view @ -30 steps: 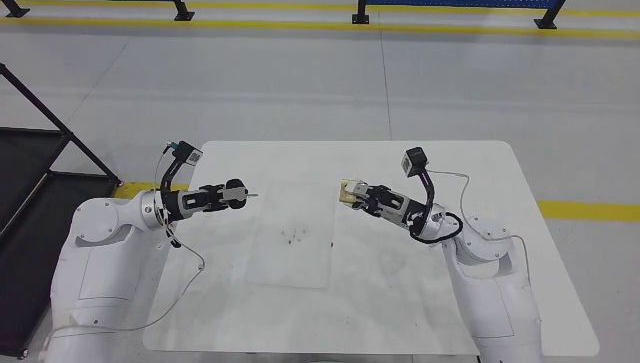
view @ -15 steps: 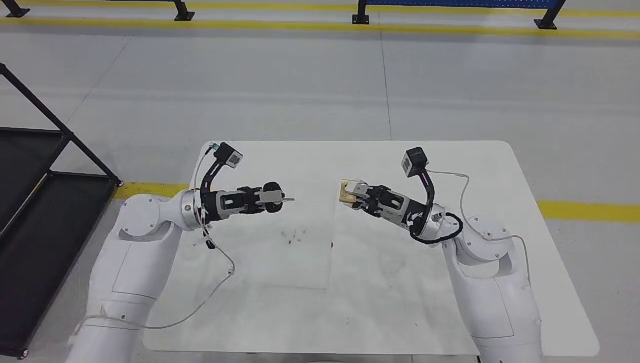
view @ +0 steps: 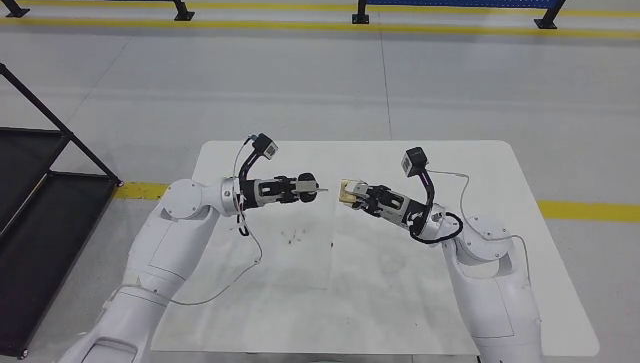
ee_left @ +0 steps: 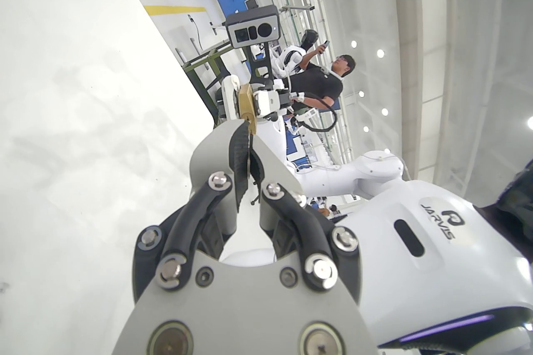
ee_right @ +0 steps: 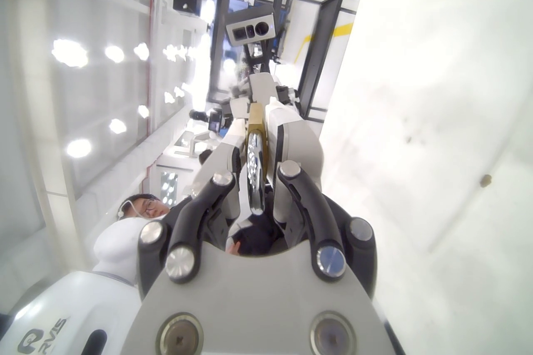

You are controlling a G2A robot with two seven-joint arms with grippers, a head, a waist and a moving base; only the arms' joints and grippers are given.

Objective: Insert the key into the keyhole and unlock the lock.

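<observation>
Above the middle of the white table (view: 450, 293), both arms hold their things in the air, facing each other. The left gripper (view: 307, 190) is clamped on the key (view: 321, 192), whose thin shaft sticks out past the fingertips toward the lock (view: 346, 192). In the left wrist view the left gripper (ee_left: 249, 134) has its black pads (ee_left: 238, 148) pressed together, and the key between them is too thin to make out. The right gripper (view: 354, 195) is clamped on the lock. In the right wrist view the right gripper (ee_right: 255, 109) has its fingers (ee_right: 295, 132) on either side of the brass lock (ee_right: 255, 123). The chrome shackle (ee_right: 255, 173) points back toward the wrist and the brass end faces the other arm. From above, key tip and lock are near each other and roughly in line, with a small gap between them. A few dark specks (view: 293, 235) lie on the table near the key
</observation>
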